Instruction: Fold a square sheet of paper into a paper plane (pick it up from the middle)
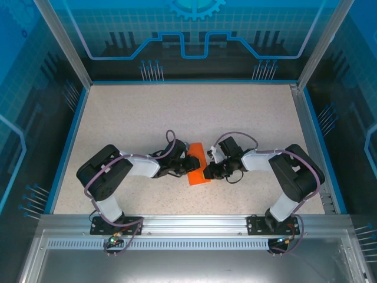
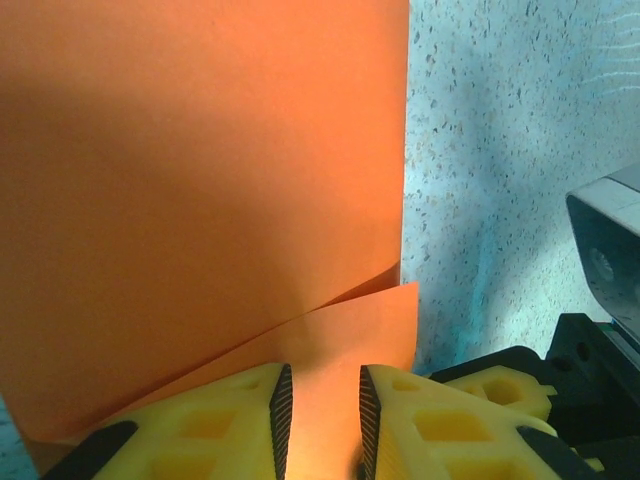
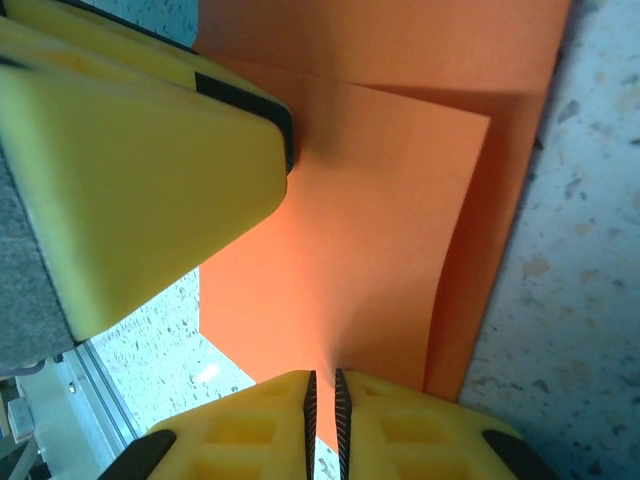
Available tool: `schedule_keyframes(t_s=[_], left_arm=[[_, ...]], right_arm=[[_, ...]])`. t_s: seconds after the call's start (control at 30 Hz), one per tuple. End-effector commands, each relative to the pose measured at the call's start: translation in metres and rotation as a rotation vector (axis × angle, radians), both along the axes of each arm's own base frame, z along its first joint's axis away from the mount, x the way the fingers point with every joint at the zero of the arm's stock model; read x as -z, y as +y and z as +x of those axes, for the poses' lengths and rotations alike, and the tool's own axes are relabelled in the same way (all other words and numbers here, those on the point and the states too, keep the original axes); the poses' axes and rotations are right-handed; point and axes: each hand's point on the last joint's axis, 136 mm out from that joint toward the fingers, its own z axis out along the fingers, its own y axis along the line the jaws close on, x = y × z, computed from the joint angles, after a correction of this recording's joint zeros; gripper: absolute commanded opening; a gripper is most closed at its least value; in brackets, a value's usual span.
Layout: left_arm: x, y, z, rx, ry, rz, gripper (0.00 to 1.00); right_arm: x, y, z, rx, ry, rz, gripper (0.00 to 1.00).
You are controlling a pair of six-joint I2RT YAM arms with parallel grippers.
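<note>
The square sheet of paper [image 1: 199, 160] is bright orange and folded into a narrow strip at the table's middle, between the two arms. My left gripper [image 1: 189, 167] reaches its left side. In the left wrist view its jaws [image 2: 320, 405] stand apart, with a folded flap of the paper [image 2: 200, 180] showing in the gap. My right gripper [image 1: 208, 172] meets the strip's near right end. The right wrist view shows that gripper [image 3: 323, 400] slightly open at the paper's edge [image 3: 370, 200], which puckers toward the pads. The left gripper's yellow finger [image 3: 150, 170] presses on the sheet there.
The speckled table [image 1: 147, 118] is walled by blue panels [image 1: 188, 35] at the back and sides. A metal rail [image 1: 188, 223] carries both arm bases at the near edge. The right gripper's yellow finger [image 2: 500, 385] sits close beside the left jaws.
</note>
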Motion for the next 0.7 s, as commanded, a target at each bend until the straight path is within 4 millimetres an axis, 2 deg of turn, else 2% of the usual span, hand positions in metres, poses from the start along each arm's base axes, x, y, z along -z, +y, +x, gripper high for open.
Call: schedule_keyframes(t_s=[0.0, 0.2, 0.4, 0.57, 0.67], left_arm=[[0.024, 0.027, -0.005, -0.067, 0.009, 0.128, 0.28], [0.037, 0.053, -0.005, -0.128, 0.004, 0.246, 0.28], [0.035, 0.079, 0.001, -0.198, -0.008, 0.287, 0.29], [0.028, 0.074, 0.006, -0.169, -0.020, 0.245, 0.29], [0.026, 0.068, 0.005, -0.138, -0.018, 0.225, 0.29]], right_arm=[[0.028, -0.023, -0.026, 0.016, 0.105, -0.119, 0.16], [0.023, -0.023, -0.026, 0.006, 0.099, -0.123, 0.16], [0.023, -0.022, -0.028, -0.002, 0.106, -0.120, 0.16], [0.021, -0.019, -0.026, -0.004, 0.106, -0.112, 0.16], [0.009, -0.012, -0.021, -0.007, 0.080, -0.080, 0.17]])
